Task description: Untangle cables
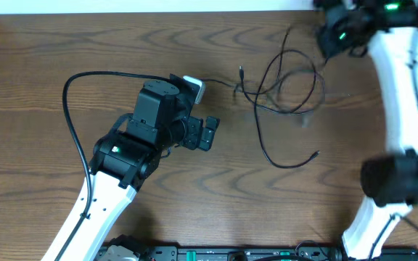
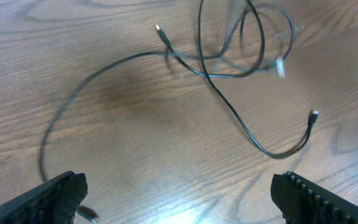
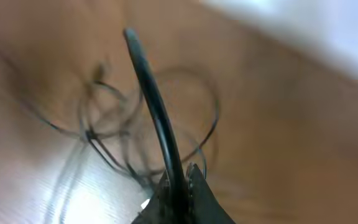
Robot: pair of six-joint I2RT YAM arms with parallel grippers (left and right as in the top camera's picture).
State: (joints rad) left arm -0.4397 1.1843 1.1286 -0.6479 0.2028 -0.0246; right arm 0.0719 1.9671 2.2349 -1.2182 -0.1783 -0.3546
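The thin black cables lie in a tangle of loops (image 1: 289, 80) on the wooden table, right of centre. One strand trails down to a loose plug end (image 1: 316, 154), and another plug (image 1: 241, 71) points up-left. In the left wrist view the tangle (image 2: 241, 68) is at the top, with a free plug end (image 2: 314, 114) and a whitish tip (image 2: 280, 67). My left gripper (image 1: 209, 133) (image 2: 179, 193) is open and empty, left of the tangle. My right gripper (image 1: 330, 38) (image 3: 179, 180) is shut on a black cable strand (image 3: 154, 106), raised above the tangle's upper right.
One thin strand (image 2: 92, 71) runs left from the tangle toward my left finger, with a small plug end (image 2: 86, 214) beside it. A thick black lead (image 1: 71, 80) loops off the left arm. The table's far edge (image 1: 194, 11) meets a white wall.
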